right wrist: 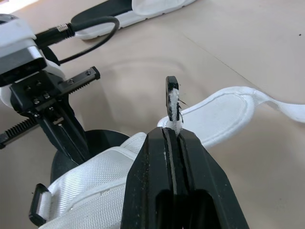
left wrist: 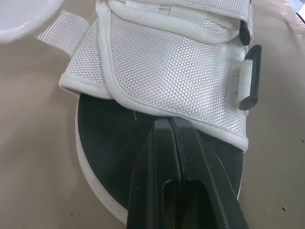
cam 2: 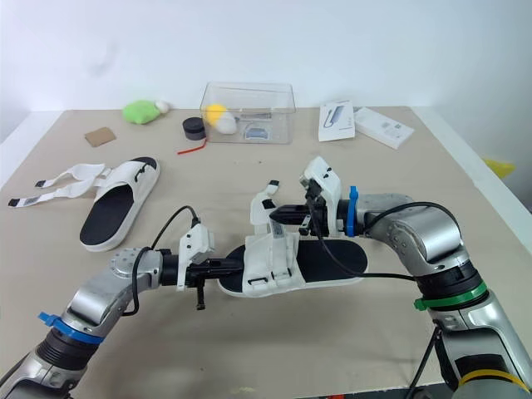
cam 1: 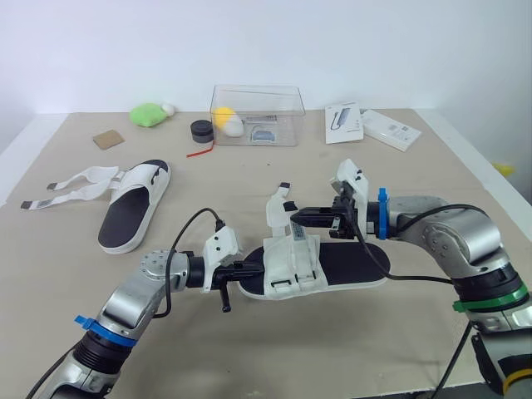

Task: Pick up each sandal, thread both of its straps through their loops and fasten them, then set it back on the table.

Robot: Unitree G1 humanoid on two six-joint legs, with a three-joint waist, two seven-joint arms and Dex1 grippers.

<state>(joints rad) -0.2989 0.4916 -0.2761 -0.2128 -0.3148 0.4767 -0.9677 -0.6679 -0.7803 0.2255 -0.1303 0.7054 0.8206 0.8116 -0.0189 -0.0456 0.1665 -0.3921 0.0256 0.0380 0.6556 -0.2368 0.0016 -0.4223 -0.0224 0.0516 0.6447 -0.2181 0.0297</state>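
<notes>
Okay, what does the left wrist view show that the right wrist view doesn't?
Left wrist view: a close look at the sandal, with the left end effector, fingers together, at the edge of its white upper, and a black loop at the upper's side. Right wrist view: the right end effector pinching a strap by its black tip, the left end effector seen from outside, and the other sandal farther off. Shared: the white upper and the tan table.
</notes>
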